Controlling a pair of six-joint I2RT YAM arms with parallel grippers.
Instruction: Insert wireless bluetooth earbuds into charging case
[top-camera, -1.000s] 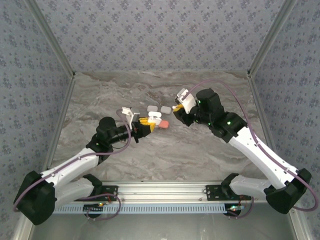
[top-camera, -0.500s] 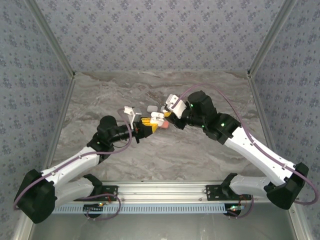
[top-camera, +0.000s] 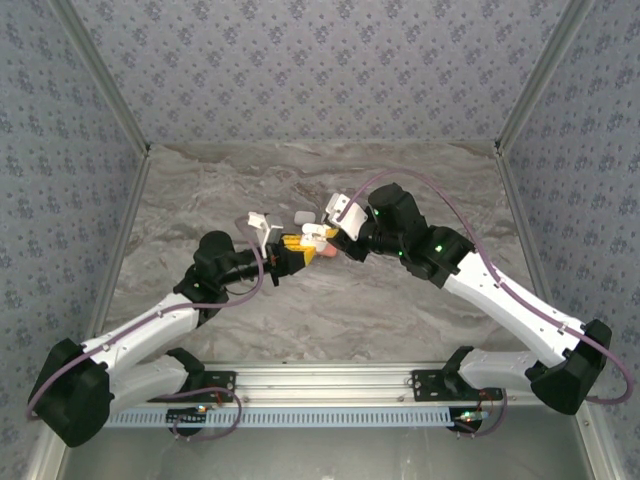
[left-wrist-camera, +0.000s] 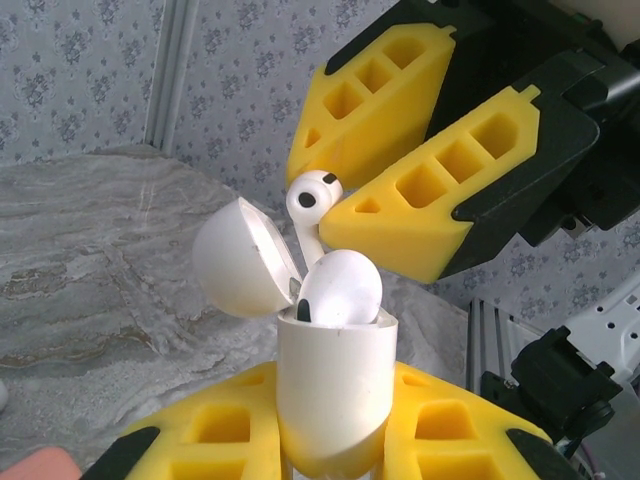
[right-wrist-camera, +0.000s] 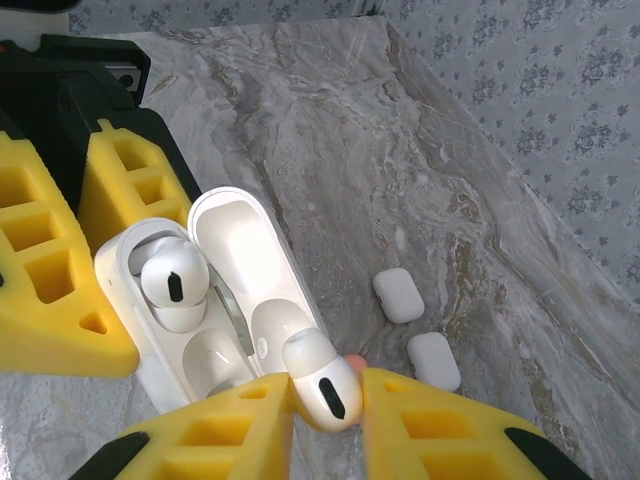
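My left gripper (left-wrist-camera: 335, 440) is shut on a white charging case (left-wrist-camera: 335, 385), held upright with its lid (left-wrist-camera: 240, 260) swung open. One white earbud (left-wrist-camera: 340, 290) sits in a slot of the case. My right gripper (right-wrist-camera: 325, 400) is shut on a second white earbud (right-wrist-camera: 322, 382), held just over the case (right-wrist-camera: 120, 270) beside the empty slot and the lid (right-wrist-camera: 235, 240). The seated earbud (right-wrist-camera: 173, 283) lies in the far slot. From above, the left gripper (top-camera: 295, 245) and right gripper (top-camera: 335, 235) meet at the case (top-camera: 313, 233) mid-table.
Two closed white cases (right-wrist-camera: 398, 295) (right-wrist-camera: 434, 361) lie on the marble table beyond the grippers. A closed white case (top-camera: 304, 216) and a pink case (top-camera: 326, 252) lie close under the grippers. Patterned walls enclose the table on three sides.
My right gripper has swung left with its earbud, from apart on the right to directly over the open case. The left gripper has barely moved.
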